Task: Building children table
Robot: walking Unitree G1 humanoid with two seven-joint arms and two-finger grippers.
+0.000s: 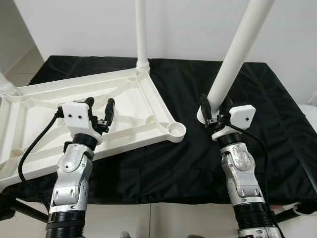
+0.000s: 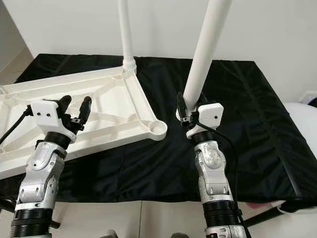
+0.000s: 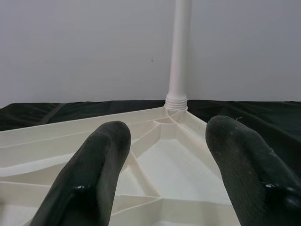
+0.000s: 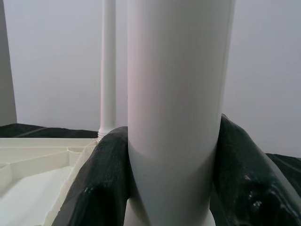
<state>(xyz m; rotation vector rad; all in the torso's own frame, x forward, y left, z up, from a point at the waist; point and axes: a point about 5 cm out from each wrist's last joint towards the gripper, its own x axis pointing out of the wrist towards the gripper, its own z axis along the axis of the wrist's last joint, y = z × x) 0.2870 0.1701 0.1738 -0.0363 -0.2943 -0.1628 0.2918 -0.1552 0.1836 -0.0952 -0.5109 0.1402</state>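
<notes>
Tabletop (image 1: pixel 124 106) lies inverted on the black surface (image 1: pixel 198 163); its empty corner socket (image 1: pixel 176 130) sits just left of my right jaws (image 1: pixel 214 110), clenched on a leg (image 1: pixel 233 62) leaning rightward. Left wrist view: my left jaws (image 3: pixel 162 165), released, hover over the tabletop's ribs.

Black cloth (image 1: pixel 198 163), white wall (image 1: pixel 198 25).

White plastic tabletop (image 1: pixel 74 124), upside down at left of frame on a black cloth, ribbed underside up. One white leg (image 1: pixel 141 34) stands upright, screwed into its far corner at top centre. The near right corner socket (image 1: pixel 176 130) is open. A second, loose white leg (image 1: pixel 237 54) is held tilted at right of centre, foot above the cloth just beside that socket.
</notes>
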